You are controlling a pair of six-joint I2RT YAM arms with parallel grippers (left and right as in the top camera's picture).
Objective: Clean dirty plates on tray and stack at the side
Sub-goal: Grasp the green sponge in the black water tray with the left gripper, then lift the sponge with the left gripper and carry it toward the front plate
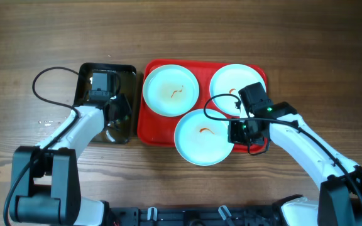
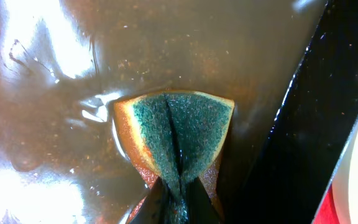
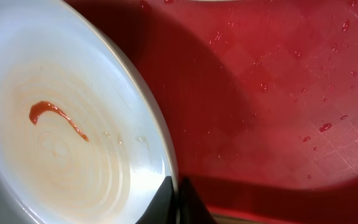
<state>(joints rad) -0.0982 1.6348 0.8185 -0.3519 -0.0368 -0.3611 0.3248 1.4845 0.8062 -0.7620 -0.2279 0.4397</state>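
Three pale plates lie on the red tray: one back left, one back right, one in front. Each bears an orange-red sauce squiggle. My right gripper is shut on the right rim of the front plate, one finger inside the rim and one outside. My left gripper is over the black tray and is shut on a green sponge with a yellow-orange body, pinching it so it folds.
The black tray holds a film of brownish water and stands left of the red tray. The red tray's floor is wet with droplets. The wooden table surrounds both trays.
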